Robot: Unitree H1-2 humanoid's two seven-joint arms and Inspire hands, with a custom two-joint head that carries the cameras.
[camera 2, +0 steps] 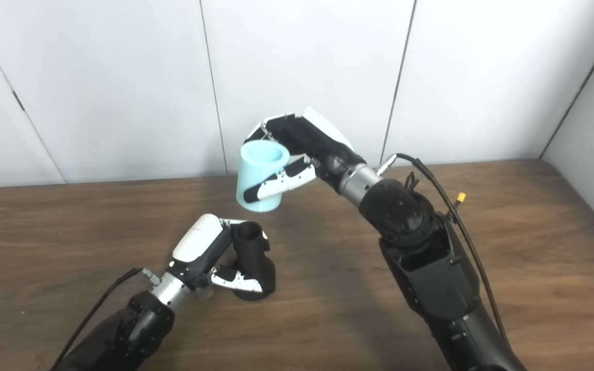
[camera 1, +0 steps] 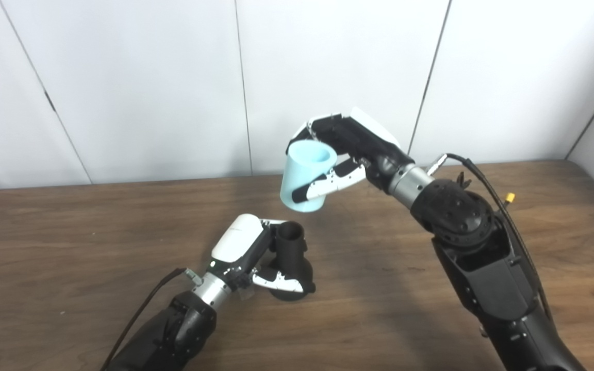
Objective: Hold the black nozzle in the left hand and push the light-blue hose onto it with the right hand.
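The black nozzle (camera 1: 292, 257) stands upright on the wooden table (camera 1: 70, 242), its narrow open neck pointing up. My left hand (camera 1: 248, 252) is shut on it, thumb across its wide base and fingers behind the neck. The light-blue hose (camera 1: 306, 178), a short open tube, hangs in the air above and slightly right of the nozzle. My right hand (camera 1: 346, 152) is shut on the hose, thumb across its front and fingers behind. A clear gap separates the hose's lower end from the nozzle's neck. In the right eye view the hose (camera 2: 261, 178) sits above the nozzle (camera 2: 253, 260).
White wall panels (camera 1: 147, 87) rise behind the table's far edge. A black cable with a yellow connector (camera 1: 509, 197) runs along my right forearm. Another cable trails from my left wrist (camera 1: 147, 301).
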